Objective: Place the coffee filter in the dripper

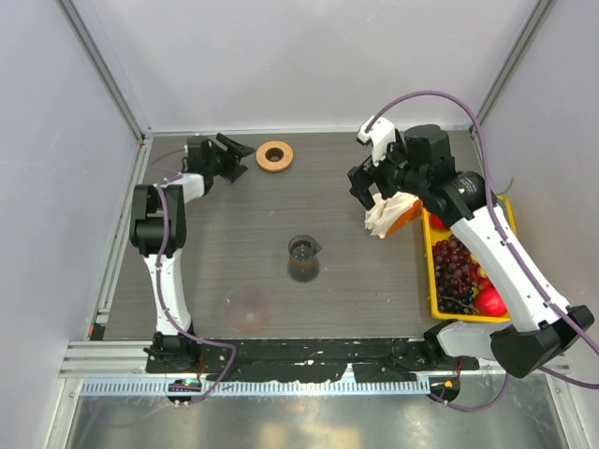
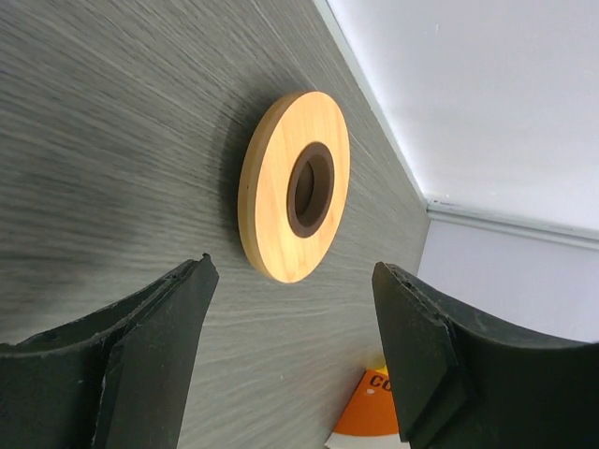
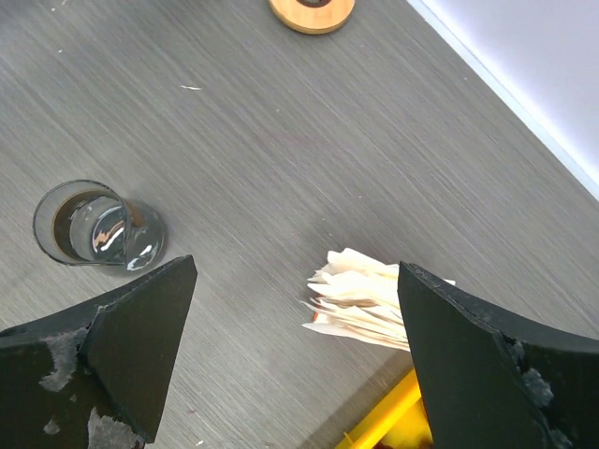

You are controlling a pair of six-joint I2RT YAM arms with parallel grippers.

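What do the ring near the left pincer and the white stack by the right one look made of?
Dripper collar: wood by the look of it, smooth matte tan with faint grain. Its dark inner liner may be rubber or plastic.
Filter stack: thin paper, off-white, with crinkled layered edges.

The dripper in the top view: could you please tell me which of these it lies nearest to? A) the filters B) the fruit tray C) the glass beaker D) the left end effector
D: the dripper lies just right of the left end effector, while the beaker, filters and tray sit much farther off.
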